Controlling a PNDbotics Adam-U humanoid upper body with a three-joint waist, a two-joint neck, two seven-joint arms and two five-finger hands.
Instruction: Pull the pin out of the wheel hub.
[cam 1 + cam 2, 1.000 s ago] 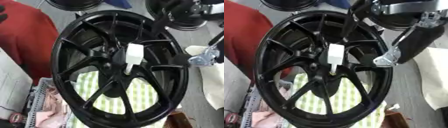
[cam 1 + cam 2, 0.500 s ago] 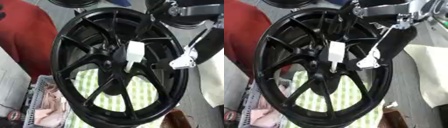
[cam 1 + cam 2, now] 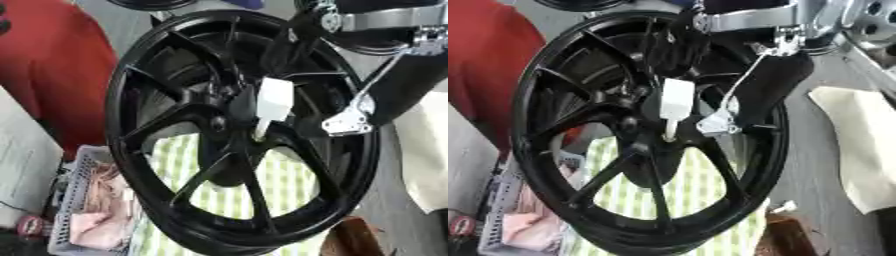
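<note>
Nearest to the camera, below the wheel hub point(image 3: 236, 125), a green-and-white checked cloth point(image 3: 289, 185) shows through the lower gaps between the spokes. Below and to the left of the hub, a pale perforated basket point(image 3: 74, 200) holds pinkish cloth. Lower right of the hub, a brown object point(image 3: 350, 240) is partly visible; its nature cannot be determined.

The black multi-spoke wheel point(image 3: 131, 165) stands tilted and fills most of the view. The pin point(image 3: 271, 105), a white piece with a blocky head and a narrow lower stem, sits at the hub; the stem tip rests just to the lower right of the hub centre.

Just right of the pin, the right hand point(image 3: 750, 92) reaches in from the upper right across the wheel's upper spokes. A silver bracket point(image 3: 350, 120) on a thin silver rod hangs from the arm beside the pin. The finger posture is dark against the black wheel and cannot be determined, nor can contact with the pin.

Left of the wheel, a red fabric mass point(image 3: 52, 75) lies behind the rim. Right of it, a cream cloth point(image 3: 859, 145) lies on the grey surface.
</note>
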